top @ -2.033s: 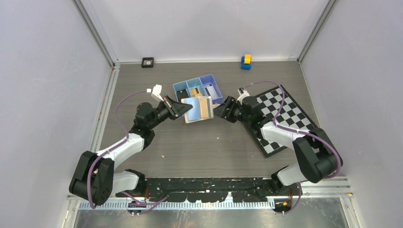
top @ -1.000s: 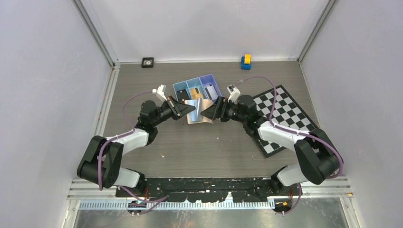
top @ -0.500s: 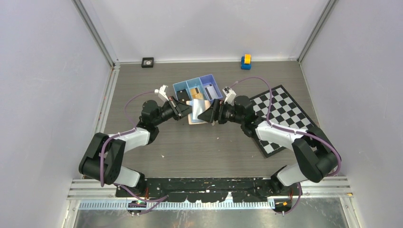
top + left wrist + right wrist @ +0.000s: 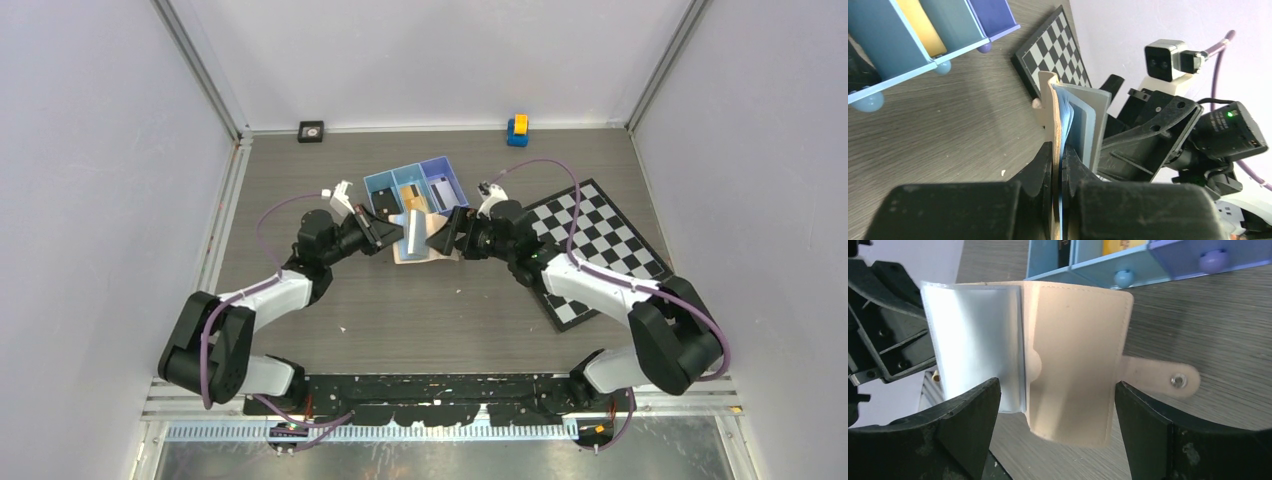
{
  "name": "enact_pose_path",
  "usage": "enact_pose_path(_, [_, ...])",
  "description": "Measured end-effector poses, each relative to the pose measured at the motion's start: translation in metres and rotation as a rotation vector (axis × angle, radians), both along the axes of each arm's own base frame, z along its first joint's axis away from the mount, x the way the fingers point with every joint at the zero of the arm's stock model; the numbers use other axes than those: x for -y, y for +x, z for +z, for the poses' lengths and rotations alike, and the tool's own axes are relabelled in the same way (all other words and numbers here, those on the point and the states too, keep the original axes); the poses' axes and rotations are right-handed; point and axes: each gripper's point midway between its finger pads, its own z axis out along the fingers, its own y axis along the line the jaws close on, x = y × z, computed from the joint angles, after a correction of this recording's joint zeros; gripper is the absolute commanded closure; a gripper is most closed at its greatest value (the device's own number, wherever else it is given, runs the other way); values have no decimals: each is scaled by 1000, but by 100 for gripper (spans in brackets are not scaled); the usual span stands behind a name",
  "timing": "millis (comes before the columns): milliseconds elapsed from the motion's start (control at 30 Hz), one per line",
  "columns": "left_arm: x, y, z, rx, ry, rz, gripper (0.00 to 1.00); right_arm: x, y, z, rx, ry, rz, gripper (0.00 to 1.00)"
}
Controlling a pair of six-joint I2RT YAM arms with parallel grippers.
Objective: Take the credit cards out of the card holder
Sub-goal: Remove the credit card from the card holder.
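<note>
Extraction step: your left gripper (image 4: 1058,167) clamps the card holder (image 4: 1075,365), right gripper (image 4: 1055,410) gaping empty around it (cards seemingly sleeved); next, pinch one card's edge.

Left arm (image 4: 270,295) & right arm (image 4: 590,283): black joints, white link shells, purple cables (image 4: 1224,41) to wrists. White cam (image 4: 1168,57) + green LED (image 4: 1231,114) by right wrist. Left gripper (image 4: 1058,149), right gripper (image 4: 1055,390): matte black.

tray (image 4: 400,170) just behind card holder (image 4: 412,252); chessboard (image 4: 625,235) beside

Overhead wide; wrists close, seemingly facing card holder (image 4: 1073,355).
</note>
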Motion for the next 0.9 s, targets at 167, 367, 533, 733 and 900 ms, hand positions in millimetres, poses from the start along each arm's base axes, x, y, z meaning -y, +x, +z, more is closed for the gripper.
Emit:
enact_pose_path(167, [-6, 1, -3, -3, 34, 34, 100, 13, 5, 10, 34, -29, -68, 8])
enact_pose_path(367, [-10, 2, 6, 25, 37, 59, 100, 11, 5, 21, 58, 8, -70, 6])
enact_pose_path(533, [-13, 2, 15, 49, 29, 71, 100, 17, -2, 20, 70, 33, -79, 6])
enact_pose_path(733, [-14, 3, 16, 50, 28, 78, 100, 30, -13, 53, 173, 92, -96, 20])
enact_pose_path(900, [-14, 3, 16, 49, 23, 76, 100, 26, -17, 79, 250, 153, -59, 38])
